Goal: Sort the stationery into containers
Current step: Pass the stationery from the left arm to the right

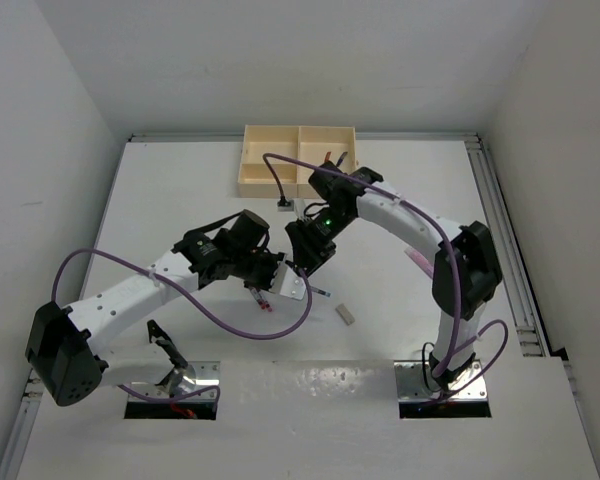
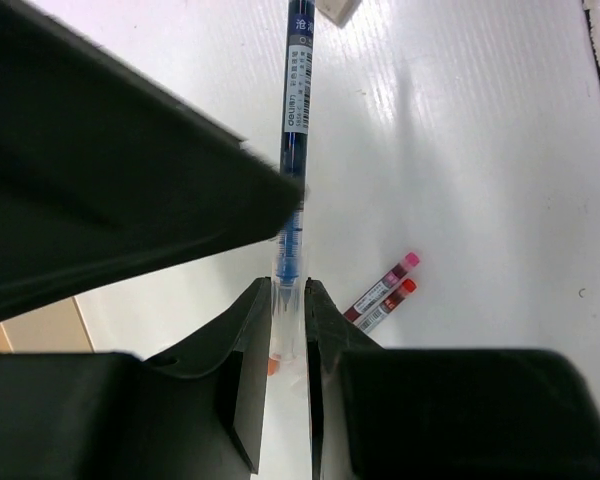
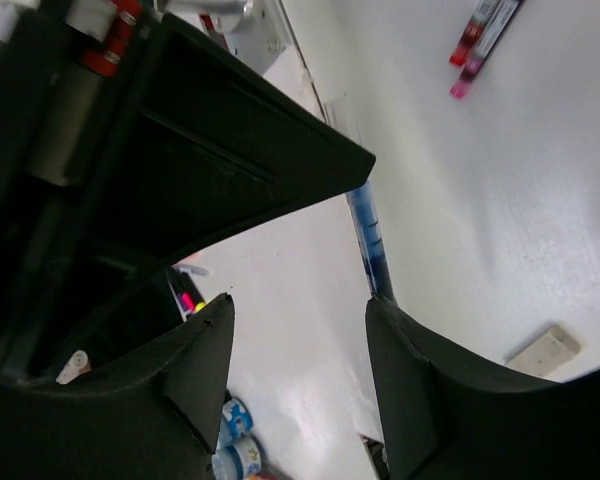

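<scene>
On the white table point(image 1: 180, 200), short of the pale cream three-compartment tray point(image 1: 265, 140), the left gripper point(image 2: 288, 300) clamps a thin blue pen point(image 2: 297, 100); the right gripper point(image 3: 298, 310) is open close by it. Carry it level, I think.

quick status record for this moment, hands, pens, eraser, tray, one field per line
left hand: shut on the blue pen
right hand: open, close by that pen
red pens: two, side by side on the table
eraser: lying on the table, apart from the pens
tray: at the table's far edge
</scene>
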Controlling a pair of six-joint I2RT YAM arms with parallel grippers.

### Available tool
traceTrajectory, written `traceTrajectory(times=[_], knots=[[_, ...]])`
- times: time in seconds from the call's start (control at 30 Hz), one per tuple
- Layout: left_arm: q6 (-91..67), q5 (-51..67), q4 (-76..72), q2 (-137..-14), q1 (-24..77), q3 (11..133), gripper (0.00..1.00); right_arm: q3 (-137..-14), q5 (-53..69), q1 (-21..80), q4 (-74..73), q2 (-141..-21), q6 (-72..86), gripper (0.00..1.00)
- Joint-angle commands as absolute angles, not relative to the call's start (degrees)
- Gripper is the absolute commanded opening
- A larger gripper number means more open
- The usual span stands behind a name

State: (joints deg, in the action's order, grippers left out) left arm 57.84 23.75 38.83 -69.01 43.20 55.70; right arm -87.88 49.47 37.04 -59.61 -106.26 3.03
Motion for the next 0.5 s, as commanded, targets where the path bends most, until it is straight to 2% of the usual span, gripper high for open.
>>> traceTrajectory(times=[0.0,0.27,0.47], knots=[[58.5,26.0,39.4,-67.8,44.1,56.1,0.11,-90.9,49.0,36.3,-59.2,-103.8,2.5,0.55],[58.3,26.0,38.7,-67.9,43.8,57.9,0.11,-86.9,47.6,36.4,-60.0,-103.9,0.6,0.56],[55.8,27.9,37.9,-68.4,41.5,60.8,0.10,-87.1,45.9,37.4,-62.1,-105.6,-4.4,0.52]])
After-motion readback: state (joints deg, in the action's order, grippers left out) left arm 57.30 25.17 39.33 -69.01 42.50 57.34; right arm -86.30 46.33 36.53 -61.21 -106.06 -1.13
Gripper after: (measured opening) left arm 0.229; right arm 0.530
